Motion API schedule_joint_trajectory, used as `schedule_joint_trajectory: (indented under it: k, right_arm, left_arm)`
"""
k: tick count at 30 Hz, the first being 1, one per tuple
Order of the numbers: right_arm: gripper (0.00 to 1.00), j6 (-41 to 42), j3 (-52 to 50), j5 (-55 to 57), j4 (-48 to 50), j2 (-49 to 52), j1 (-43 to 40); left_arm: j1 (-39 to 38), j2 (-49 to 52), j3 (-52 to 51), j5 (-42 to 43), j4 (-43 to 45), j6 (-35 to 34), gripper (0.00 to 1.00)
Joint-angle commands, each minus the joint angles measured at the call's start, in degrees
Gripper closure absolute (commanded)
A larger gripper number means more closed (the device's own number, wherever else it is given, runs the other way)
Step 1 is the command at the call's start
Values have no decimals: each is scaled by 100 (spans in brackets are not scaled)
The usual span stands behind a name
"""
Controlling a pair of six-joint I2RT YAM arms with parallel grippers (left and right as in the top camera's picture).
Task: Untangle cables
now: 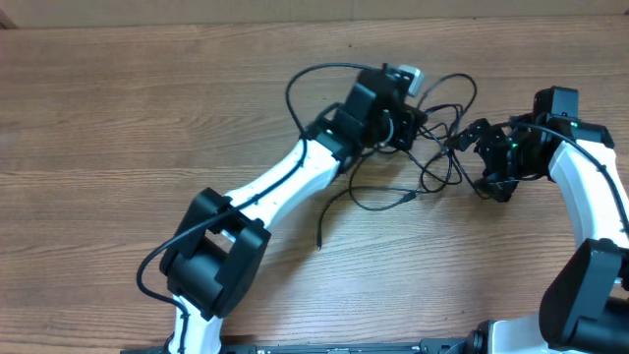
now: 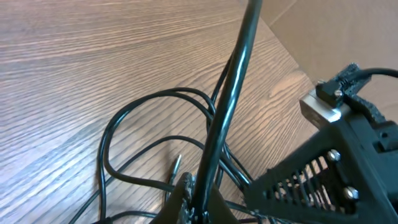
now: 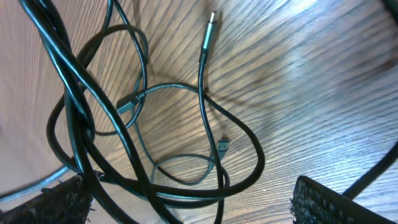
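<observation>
Several thin black cables lie tangled on the wooden table between my two grippers. One loose strand trails toward the front and ends in a plug. My left gripper sits at the tangle's left edge. In the left wrist view its jaws are shut on one cable that runs taut up and away. My right gripper stands open at the tangle's right side. Its two pads straddle several crossing cable loops without pinching them. Small plugs lie on the wood beyond.
The wooden table stretches far to the left and front. The left arm's own thicker cable loops out behind its wrist. A tan board runs along the table's back edge. The right gripper's body shows close in the left wrist view.
</observation>
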Motion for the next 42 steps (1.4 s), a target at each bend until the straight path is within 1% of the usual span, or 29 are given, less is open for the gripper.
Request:
schedule_joint_trajectory:
  k: [1,6,9,12,16,19,21,24,27,29,32,39,42]
  right_arm:
    - [0,-273,33,-61,-2,-28,11]
    - [0,-348,31,291,-20,-28,37]
    - [0,-343,20,623,-42,-28,133]
    - [0,-302,-39,901,9,-26,310]
    - [0,-210,-39,931,39,-26,457]
    - [0,-205,-17,708,101,-28,498]
    - [0,-280,90,374,116,-28,485]
    - [0,-789,428,-470,105,-66,393]
    - [0,-1255,721,-1093,92,-155,337]
    - [0,-1475,837,-1259,105,-254,304]
    - [0,-1821,870,-1381,109,-391,295]
    - [16,-3281,870,-2623,-363,-435,295]
    - [19,-3652,870,-3163,-378,-435,295]
  left_arm:
    - [278,-101,-28,892,9,-76,96]
    - [813,-310,-28,2249,28,-107,96]
    - [1099,-516,-28,2828,79,-247,96]
    - [1274,-870,-28,3104,188,-323,96]
    - [1342,-1357,-28,3126,330,-291,96]
    - [1368,-1639,-28,3270,284,-24,96]
    - [1370,-1742,-28,3604,221,380,96]
    - [1405,-1775,-28,4037,-72,1187,96]
    - [1513,-1770,-28,4157,-522,1749,96]
    - [1596,-1766,-28,4157,-796,2006,96]
    - [1703,-1762,-28,4159,-1025,2111,96]
    - [1766,-1749,-28,4151,-1080,2052,96]
    - [1742,-1731,-28,4113,-1222,1980,96]
